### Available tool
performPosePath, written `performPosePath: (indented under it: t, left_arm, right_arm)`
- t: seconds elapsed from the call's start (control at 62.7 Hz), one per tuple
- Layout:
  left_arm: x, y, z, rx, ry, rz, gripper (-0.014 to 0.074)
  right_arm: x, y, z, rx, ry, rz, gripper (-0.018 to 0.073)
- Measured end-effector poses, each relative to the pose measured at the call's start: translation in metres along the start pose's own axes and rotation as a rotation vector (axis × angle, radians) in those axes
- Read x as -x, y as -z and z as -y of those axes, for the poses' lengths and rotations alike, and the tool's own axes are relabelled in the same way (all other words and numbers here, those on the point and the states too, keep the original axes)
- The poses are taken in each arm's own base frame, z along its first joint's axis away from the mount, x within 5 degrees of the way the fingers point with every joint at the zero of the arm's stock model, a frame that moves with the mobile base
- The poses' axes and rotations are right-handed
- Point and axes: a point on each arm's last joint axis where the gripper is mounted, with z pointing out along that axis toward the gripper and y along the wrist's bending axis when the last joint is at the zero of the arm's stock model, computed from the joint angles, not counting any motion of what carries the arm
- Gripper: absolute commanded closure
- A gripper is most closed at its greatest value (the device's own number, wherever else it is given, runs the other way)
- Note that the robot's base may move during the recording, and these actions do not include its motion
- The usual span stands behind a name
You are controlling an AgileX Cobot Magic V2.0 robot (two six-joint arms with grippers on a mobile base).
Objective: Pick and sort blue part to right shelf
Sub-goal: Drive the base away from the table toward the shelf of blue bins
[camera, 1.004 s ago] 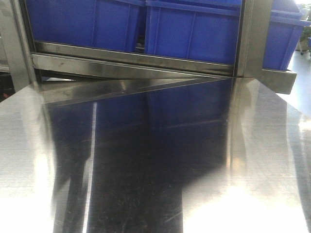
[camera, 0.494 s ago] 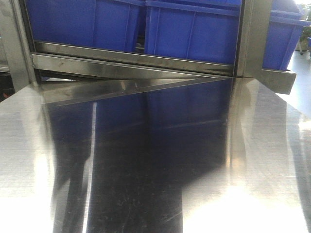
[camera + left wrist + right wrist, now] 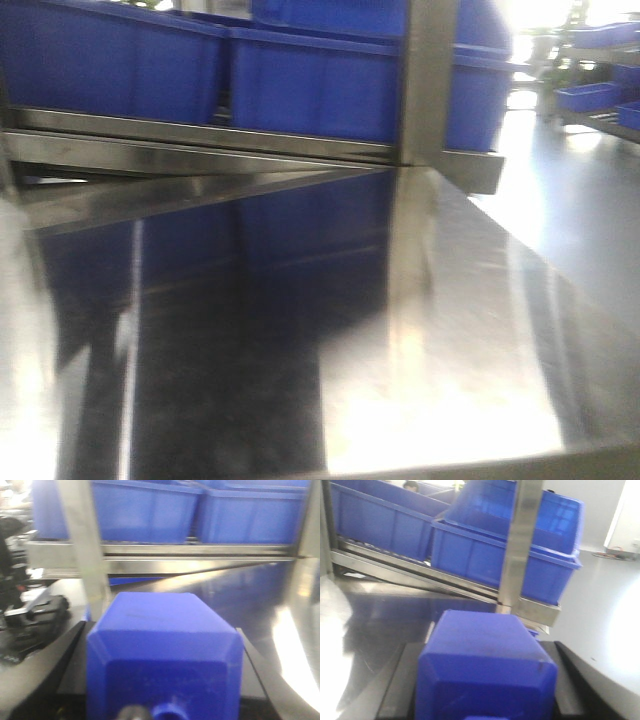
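In the left wrist view a blue part (image 3: 162,670) fills the lower frame, its round nub toward the camera. My left gripper (image 3: 160,627) is shut on it, with a black finger (image 3: 67,652) on either side. In the right wrist view a second blue part (image 3: 485,675) sits the same way in my right gripper (image 3: 484,644), also shut, between black fingers (image 3: 572,675). The right shelf, a steel rack with a flat front rail (image 3: 200,135) and large blue bins (image 3: 310,85), stands just ahead; its rail also shows in the left wrist view (image 3: 200,550) and the right wrist view (image 3: 420,575). Neither gripper shows in the front view.
A shiny steel tabletop (image 3: 450,330) stretches from me to the rack. A steel upright post (image 3: 428,80) stands at the rack's right end. Grey floor (image 3: 590,220) and more racks with blue bins (image 3: 590,95) lie to the right. A dark machine (image 3: 30,620) sits left.
The front view has swung right: the rack, bins and post slid left in frame, and floor with distant racks came into sight at the right. The picture is now blurred.
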Motion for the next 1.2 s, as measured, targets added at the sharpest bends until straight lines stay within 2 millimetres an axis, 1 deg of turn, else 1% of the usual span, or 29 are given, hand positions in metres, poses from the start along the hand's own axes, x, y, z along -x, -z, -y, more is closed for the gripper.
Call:
performPosePath:
  t: [1.196]
  left_arm:
    - [-0.0006, -0.0010, 0.0000, 0.001, -0.002, -0.006, 0.0241]
  right_arm:
    - [-0.0004, -0.0001, 0.0000, 0.000, 0.002, -0.003, 0.0217]
